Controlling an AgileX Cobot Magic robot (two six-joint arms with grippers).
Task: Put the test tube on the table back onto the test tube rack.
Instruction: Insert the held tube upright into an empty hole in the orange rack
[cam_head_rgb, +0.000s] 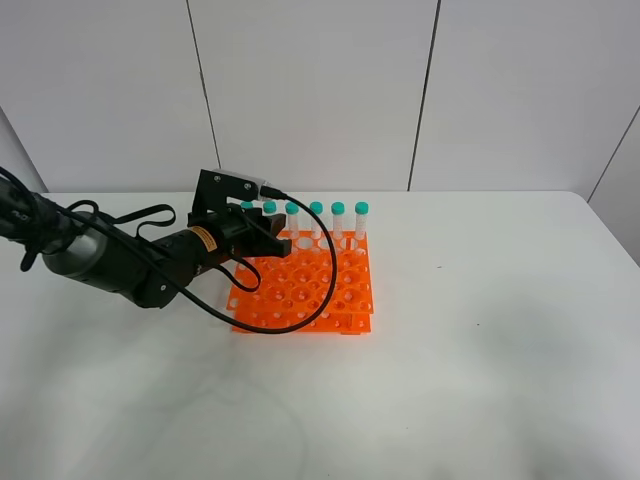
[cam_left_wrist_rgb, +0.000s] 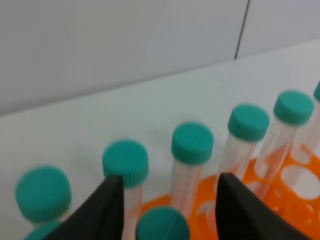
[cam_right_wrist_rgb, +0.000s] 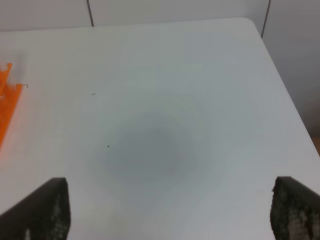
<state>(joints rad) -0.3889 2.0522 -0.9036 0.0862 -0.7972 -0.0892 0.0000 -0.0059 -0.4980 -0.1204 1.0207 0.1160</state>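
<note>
The orange test tube rack (cam_head_rgb: 310, 290) stands on the white table (cam_head_rgb: 480, 340). Several teal-capped tubes (cam_head_rgb: 338, 215) stand upright in its back row. My left gripper (cam_head_rgb: 262, 238) hovers over the rack's back left corner. In the left wrist view the left gripper (cam_left_wrist_rgb: 168, 179) is open, and one teal-capped test tube (cam_left_wrist_rgb: 162, 225) stands between the black fingers (cam_left_wrist_rgb: 107, 205) without touching them. Behind it stands the back row of tubes (cam_left_wrist_rgb: 192, 145). My right gripper (cam_right_wrist_rgb: 170, 182) is open and empty over bare table. No tube lies on the table in view.
The left arm and its looping black cable (cam_head_rgb: 300, 320) lie across the rack's left and front side. The rack's edge (cam_right_wrist_rgb: 7, 100) shows in the right wrist view, with the table's rounded far corner (cam_right_wrist_rgb: 250, 25) beyond. Grey wall panels stand behind the table.
</note>
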